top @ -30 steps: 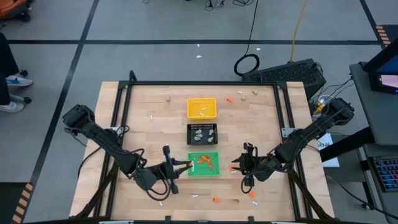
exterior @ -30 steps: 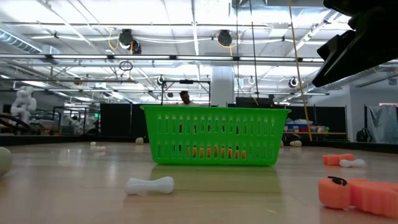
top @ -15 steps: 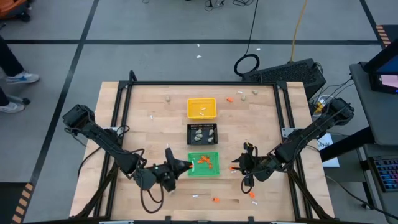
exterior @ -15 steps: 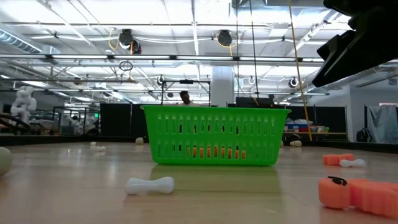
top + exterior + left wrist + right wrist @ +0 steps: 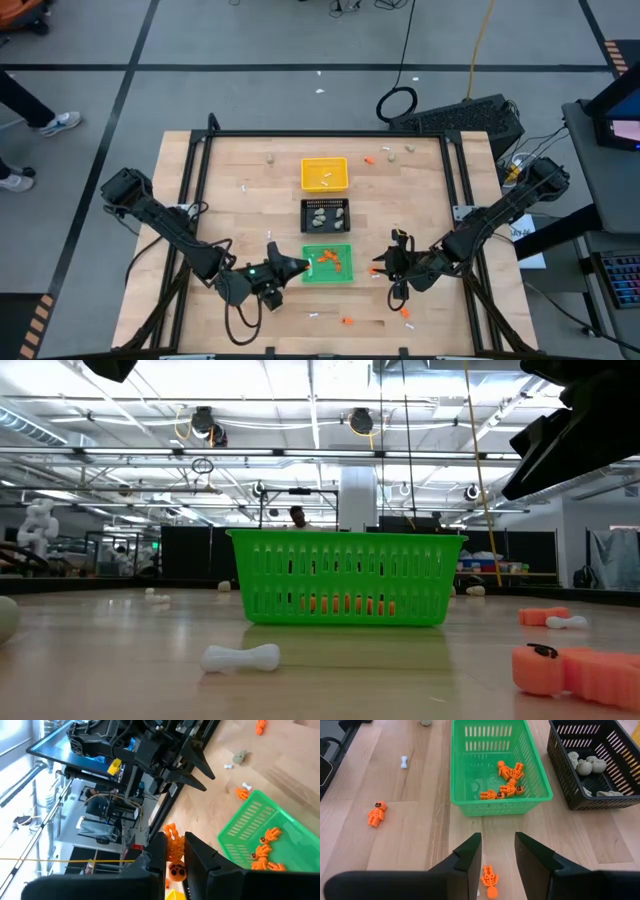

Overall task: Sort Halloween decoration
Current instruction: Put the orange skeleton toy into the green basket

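The left tool (image 5: 175, 851), pinching an orange skeleton (image 5: 174, 845) beside the green tray (image 5: 328, 263), could drop it short; right tool (image 5: 497, 854) half-open, empty

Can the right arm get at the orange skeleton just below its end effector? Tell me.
Probably yes: the orange skeleton lies on bare table between the right end effector's parted fingers, nothing covering it.

Three trays stand in a row down the middle of the tabletop (image 5: 240, 160): the far tray (image 5: 324, 173), the middle tray (image 5: 325, 214), the near tray (image 5: 328, 264). Skeleton figures (image 5: 506, 782) lie in the near tray, lumps (image 5: 586, 765) in the middle one.
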Motion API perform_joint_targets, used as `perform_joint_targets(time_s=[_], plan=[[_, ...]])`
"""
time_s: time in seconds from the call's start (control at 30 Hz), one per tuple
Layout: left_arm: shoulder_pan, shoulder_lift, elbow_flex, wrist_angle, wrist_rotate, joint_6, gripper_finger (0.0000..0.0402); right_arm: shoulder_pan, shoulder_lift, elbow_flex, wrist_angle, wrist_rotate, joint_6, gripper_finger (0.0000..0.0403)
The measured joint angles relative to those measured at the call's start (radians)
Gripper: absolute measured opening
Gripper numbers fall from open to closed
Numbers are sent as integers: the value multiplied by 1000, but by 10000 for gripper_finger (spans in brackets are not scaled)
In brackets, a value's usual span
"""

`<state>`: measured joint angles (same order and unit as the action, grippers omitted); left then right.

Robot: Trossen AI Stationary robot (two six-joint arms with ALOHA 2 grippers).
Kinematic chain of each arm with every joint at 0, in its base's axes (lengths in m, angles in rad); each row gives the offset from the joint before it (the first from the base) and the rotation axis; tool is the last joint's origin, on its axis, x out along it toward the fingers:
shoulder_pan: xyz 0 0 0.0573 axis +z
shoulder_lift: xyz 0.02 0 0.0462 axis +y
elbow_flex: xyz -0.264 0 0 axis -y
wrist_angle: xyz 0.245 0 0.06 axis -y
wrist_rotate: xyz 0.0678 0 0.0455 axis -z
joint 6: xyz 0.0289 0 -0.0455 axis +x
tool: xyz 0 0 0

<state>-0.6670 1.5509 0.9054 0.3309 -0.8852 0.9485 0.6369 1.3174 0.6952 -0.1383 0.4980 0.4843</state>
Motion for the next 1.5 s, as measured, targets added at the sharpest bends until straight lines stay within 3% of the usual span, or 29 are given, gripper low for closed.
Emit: perform_joint_targets(time_s=[0.2,0.37,0.73,1.13,1.33,1.5], plan=[[0,0,0,0,0,-27,41,0,0,0,0,0,0,102],[0,0,0,0,4,-193,41,0,0,0,0,0,-1,102],[0,0,0,1,142,-478,41,0,0,0,0,2,-1,102],[44,0,0,4,151,-797,41,0,0,-1,0,3,0,102],[133,0,0,-8,330,-941,41,0,0,-1,0,3,1,102],[197,0,1,-62,385,-1034,41,0,0,-1,0,3,1,102]])
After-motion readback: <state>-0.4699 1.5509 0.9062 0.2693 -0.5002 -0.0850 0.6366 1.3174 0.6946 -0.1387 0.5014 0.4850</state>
